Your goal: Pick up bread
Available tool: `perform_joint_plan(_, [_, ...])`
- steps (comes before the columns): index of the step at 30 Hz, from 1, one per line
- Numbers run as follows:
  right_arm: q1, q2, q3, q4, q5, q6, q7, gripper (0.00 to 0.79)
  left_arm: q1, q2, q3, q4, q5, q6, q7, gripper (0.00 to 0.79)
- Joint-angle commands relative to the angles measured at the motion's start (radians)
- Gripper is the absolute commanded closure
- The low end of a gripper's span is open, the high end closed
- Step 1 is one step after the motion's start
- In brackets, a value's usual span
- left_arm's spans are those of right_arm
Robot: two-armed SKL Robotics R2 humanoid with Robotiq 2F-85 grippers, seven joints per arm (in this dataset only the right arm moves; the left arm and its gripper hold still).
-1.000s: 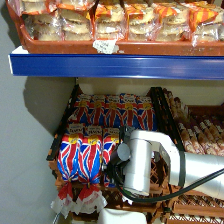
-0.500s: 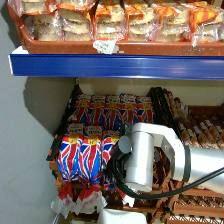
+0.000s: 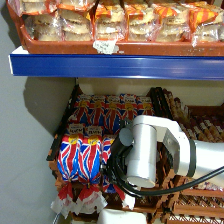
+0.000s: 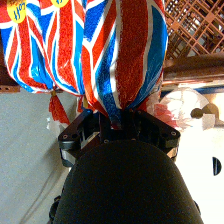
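Where the lower shelf sits under the blue shelf edge (image 3: 115, 66), we see the Union Jack loaves in rows, and the bread (image 4: 125, 55) nearest our right gripper (image 4: 119, 127) lies at the front of the brown crate (image 3: 67, 107). In the wrist view its gathered bag end runs down between the fingers – whether they pinch it or merely flank it we cannot tell – while buns (image 3: 125, 22) fill the shelf above

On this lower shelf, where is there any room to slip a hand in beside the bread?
Only the gap between the grey side wall and the leftmost bread. The loaves sit packed together, brown packs fill the right, and the right arm blocks the middle.
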Motion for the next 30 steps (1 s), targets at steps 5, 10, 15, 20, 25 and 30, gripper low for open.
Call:
perform_joint_plan(5, [-0.013, -0.008, -0.02, -0.017, -0.045, 0.027, -0.004, 0.772, 0.0, 0.0, 0.0, 0.0, 0.0, 0.0, 0.0, 0.785])
perform_joint_plan(10, [-0.02, -0.013, -0.033, -0.031, -0.073, 0.048, -0.004, 0.772, 0.0, 0.0, 0.0, 0.0, 0.0, 0.0, 0.0, 0.785])
perform_joint_plan(15, [-0.025, -0.018, -0.045, -0.044, -0.092, 0.068, -0.005, 0.769, 0.0, 0.0, 0.0, 0.0, 0.0, 0.0, 0.0, 0.785])
perform_joint_plan(20, [-0.029, -0.021, -0.055, -0.057, -0.108, 0.084, -0.006, 0.772, 0.0, 0.0, 0.0, 0.0, 0.0, 0.0, 0.0, 0.785])
perform_joint_plan(25, [-0.035, -0.026, -0.067, -0.07, -0.133, 0.102, -0.007, 0.769, 0.0, 0.0, 0.0, 0.0, 0.0, 0.0, 0.0, 0.785])
perform_joint_plan(30, [-0.042, -0.029, -0.077, -0.082, -0.154, 0.118, -0.007, 0.768, 0.0, 0.0, 0.0, 0.0, 0.0, 0.0, 0.0, 0.785])
